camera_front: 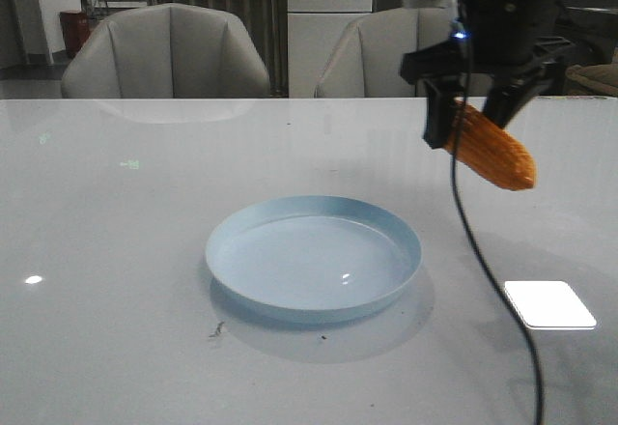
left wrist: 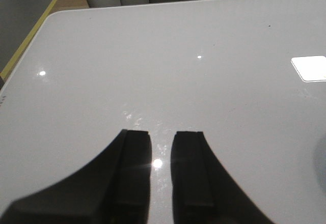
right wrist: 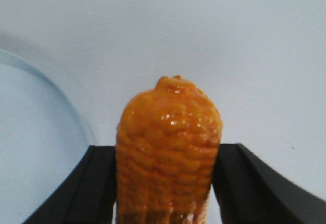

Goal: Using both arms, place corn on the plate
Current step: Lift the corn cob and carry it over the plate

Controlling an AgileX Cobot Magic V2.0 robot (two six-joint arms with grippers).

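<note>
Orange corn [camera_front: 492, 150] sits clamped in our right gripper [camera_front: 473, 116], lifted beyond the plate [camera_front: 314, 256]; our left gripper [left wrist: 162, 168] hangs slightly parted, empty.

Your white glossy table [camera_front: 116, 251] carries the pale blue plate [camera_front: 253, 301] (empty), no other item beside it.

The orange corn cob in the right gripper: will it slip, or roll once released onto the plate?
The glossy orange tapered corn cob looks slick, so it may slip. The right gripper clamps its bumpy sides, which probably helps. Being rounded, it could roll on the smooth pale blue round plate.
</note>
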